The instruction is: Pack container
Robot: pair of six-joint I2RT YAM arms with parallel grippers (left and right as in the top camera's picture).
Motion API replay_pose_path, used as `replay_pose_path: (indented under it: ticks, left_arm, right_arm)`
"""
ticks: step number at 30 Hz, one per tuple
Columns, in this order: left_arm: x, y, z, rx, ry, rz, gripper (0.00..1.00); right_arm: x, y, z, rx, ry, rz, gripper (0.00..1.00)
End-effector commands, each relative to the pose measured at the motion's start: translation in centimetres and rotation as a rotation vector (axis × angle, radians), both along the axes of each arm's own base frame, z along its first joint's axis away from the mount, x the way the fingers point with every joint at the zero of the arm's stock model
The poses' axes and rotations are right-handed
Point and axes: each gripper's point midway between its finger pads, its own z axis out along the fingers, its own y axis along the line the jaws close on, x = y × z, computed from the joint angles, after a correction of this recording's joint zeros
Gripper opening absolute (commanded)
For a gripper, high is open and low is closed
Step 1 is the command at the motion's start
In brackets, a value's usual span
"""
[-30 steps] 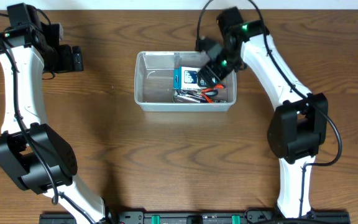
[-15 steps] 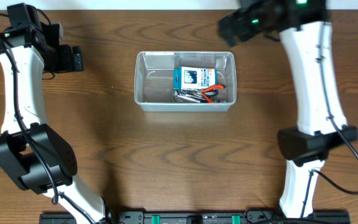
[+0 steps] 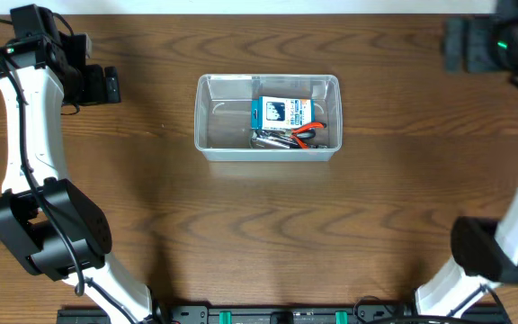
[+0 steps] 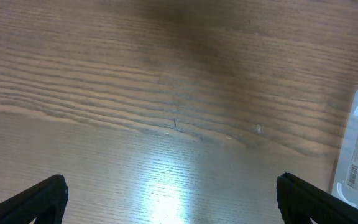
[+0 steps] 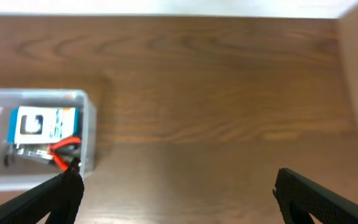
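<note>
There were two pincers, and both stood wide apart with nothing between the fingers. The left pincer (image 4: 173,200) hung over bare tabletop (image 3: 268,225) near the far left corner, well apart from the container (image 3: 223,117). The right pincer (image 5: 179,194) was by the far right corner, blurred in the overhead view, also well apart from the container. The one container stood on the middle of the tabletop, toward the far edge. In its right half lay one blue-and-white box (image 3: 281,112), one red-handled tool (image 3: 306,134) just beside it, and some metal pieces (image 3: 272,138) that I could not count. Its left half was bare.
</note>
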Motion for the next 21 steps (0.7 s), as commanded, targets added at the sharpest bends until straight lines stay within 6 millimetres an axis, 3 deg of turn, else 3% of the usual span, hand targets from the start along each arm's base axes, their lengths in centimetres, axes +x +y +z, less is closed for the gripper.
replay_pose_path:
  ticks: [1,6,14,21]
  left_arm:
    - [-0.3,0.2,-0.6,0.009,0.021,-0.002,0.98]
    - [-0.3,0.2,-0.6,0.009,0.021,-0.002,0.98]
    - [-0.3,0.2,-0.6,0.009,0.021,-0.002,0.98]
    - [-0.3,0.2,-0.6,0.009,0.020,-0.002,0.98]
  right_arm:
    - [-2.4,-1.2,2.1,0.003,-0.060,-0.087,0.99]
    - [-5.3,-1.7,2.5,-0.008,-0.059,-0.141,0.99]
    - [-11.8,-3.2,-1.9,-0.044,0.081,-0.290,0.99]
    - [-14.1,-2.9,-4.2,-0.016,0.081,-0.322,0.99]
